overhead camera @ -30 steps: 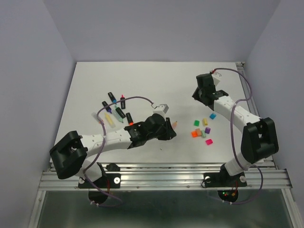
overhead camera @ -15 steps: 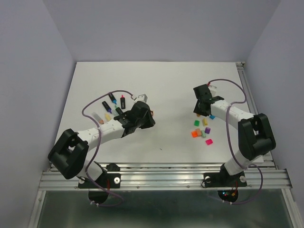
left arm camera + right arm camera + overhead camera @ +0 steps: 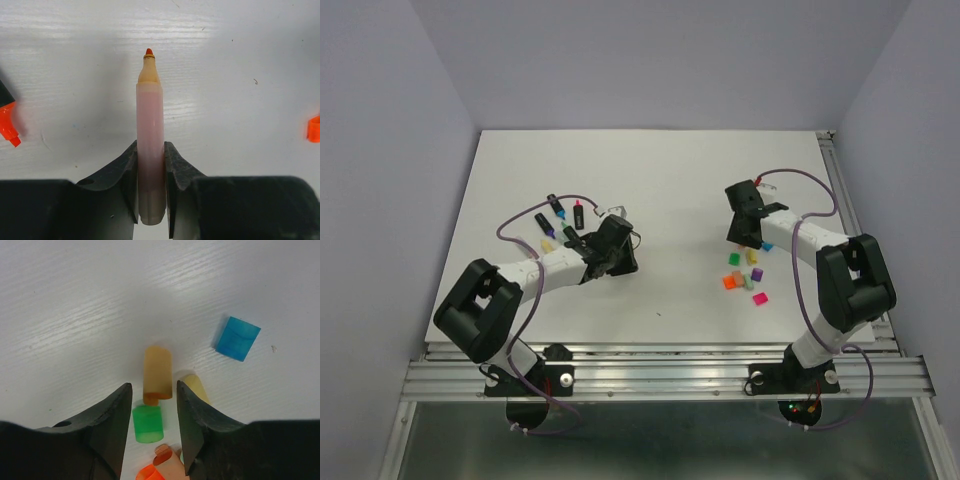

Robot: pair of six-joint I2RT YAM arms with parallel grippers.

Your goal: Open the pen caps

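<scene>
Clamps the left gripper (image 3: 150, 152) on a bare-tipped peach pen (image 3: 150, 120); holds the right gripper (image 3: 152, 390) with fingers apart, low over loose caps (image 3: 157, 372).

The white, wood-grained table (image 3: 660, 180) carries a loose huddle of short, mostly black-bodied highlighter pens (image 3: 578, 214) left of centre. Well apart, over on the right, small stubby plastic caps (image 3: 729, 282) lie close together: green, yellow, cyan, orange, purple and pink.
</scene>
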